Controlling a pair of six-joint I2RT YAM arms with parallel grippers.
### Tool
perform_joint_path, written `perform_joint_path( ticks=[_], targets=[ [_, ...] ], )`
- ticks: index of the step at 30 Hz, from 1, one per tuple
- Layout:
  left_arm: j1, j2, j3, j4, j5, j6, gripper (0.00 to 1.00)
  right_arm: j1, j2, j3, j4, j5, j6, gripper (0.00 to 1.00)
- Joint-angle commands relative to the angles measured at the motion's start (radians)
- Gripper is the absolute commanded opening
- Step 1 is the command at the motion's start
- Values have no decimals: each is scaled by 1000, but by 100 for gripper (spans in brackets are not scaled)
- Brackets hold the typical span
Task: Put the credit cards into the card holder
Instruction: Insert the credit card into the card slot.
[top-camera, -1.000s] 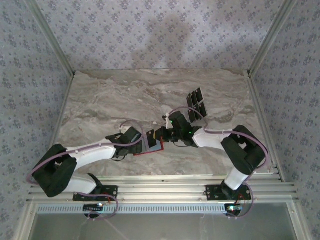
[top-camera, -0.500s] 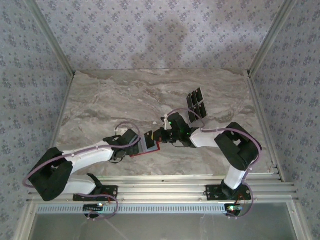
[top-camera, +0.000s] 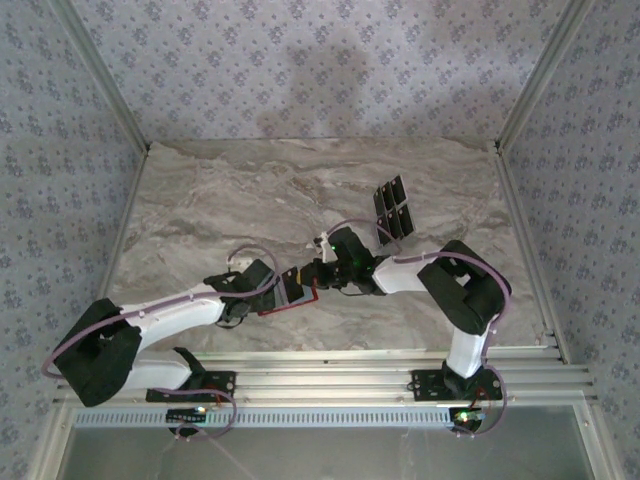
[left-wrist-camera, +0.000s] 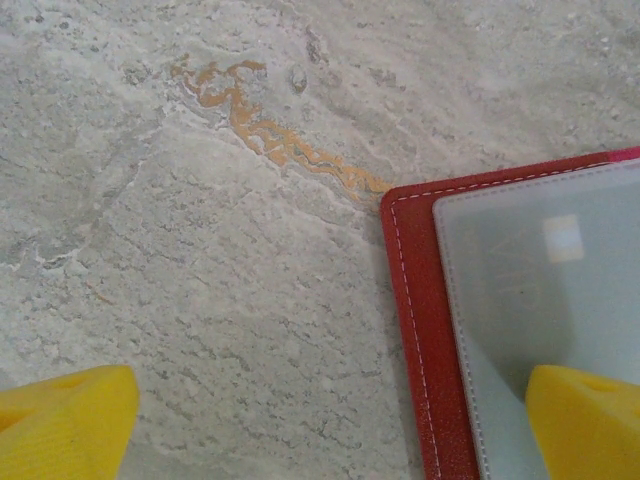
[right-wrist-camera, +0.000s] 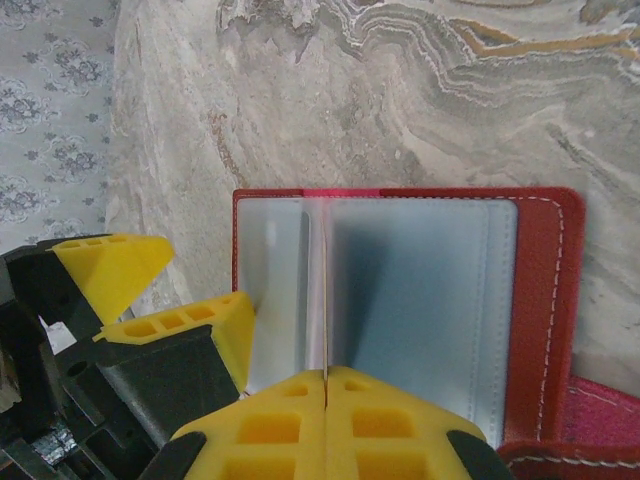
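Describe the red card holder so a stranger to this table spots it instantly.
On the grey marble table, look nearer than centre. The small red stitched card holder lies open there, showing greyish clear pockets. It alone is red; the thin black rectangular cards lie farther back, rightward.

1. This is a robot test cell in a lab: two white-and-black arms (top-camera: 170, 315) are bolted to aluminium rails (top-camera: 330, 365) at the table's near edge.
2. Slanted metal frame posts (top-camera: 100, 80) box in the marble-look tabletop (top-camera: 220, 200).
3. Floral-patterned backdrop panels (top-camera: 300, 60) line the enclosure, and purple cables (top-camera: 243, 249) loop along the arms.
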Motion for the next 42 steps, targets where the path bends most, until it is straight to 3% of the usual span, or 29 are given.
perform_joint_path(
  ticks=[1, 42],
  targets=[
    [-2, -7, -16, -47, -28, -11, 99, 10, 21, 31, 33, -26, 21, 0],
    [0, 10, -26, -30, -30, -9, 99, 19, 124, 53, 55, -53, 81, 0]
  ],
)
